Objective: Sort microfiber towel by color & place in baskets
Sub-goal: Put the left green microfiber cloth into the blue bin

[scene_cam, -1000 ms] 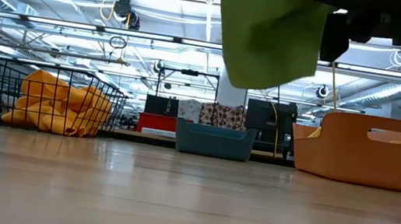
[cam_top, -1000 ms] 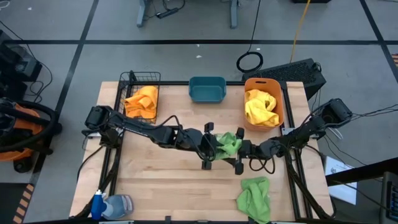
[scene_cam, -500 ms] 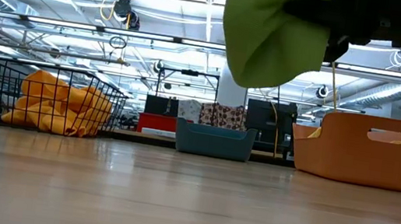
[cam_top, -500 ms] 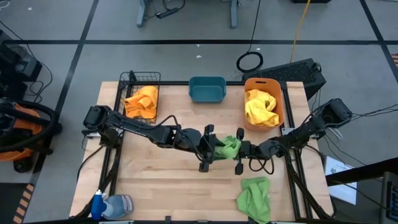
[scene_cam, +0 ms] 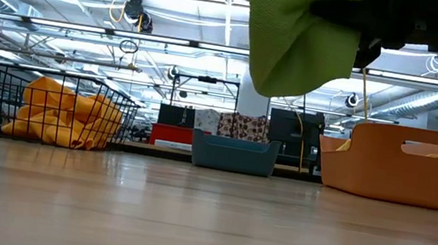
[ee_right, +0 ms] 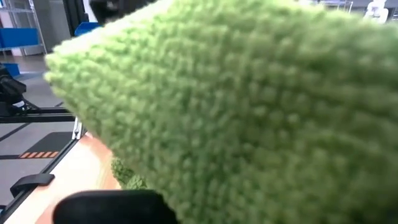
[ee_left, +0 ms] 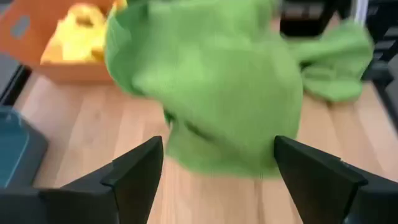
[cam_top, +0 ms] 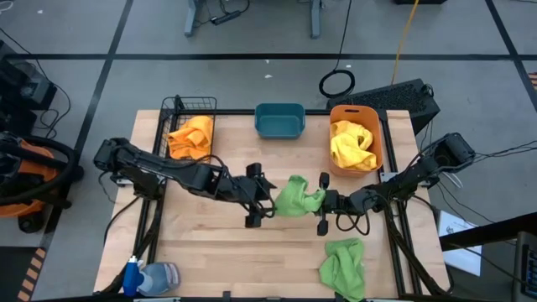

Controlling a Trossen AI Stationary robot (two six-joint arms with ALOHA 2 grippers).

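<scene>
Green towel handed from left gripper to right gripper, mid-table.

The green towel (cam_top: 295, 198) is now pinched by the right gripper (cam_top: 323, 204); the left gripper (cam_top: 257, 195) has been spread wide and drawn back, so the teal tub (cam_top: 279, 121) can be approached.

The left gripper (cam_top: 258, 204) now stands open and drawn back from the green towel (cam_top: 295, 197), which the right gripper (cam_top: 322, 204) clamps.
</scene>
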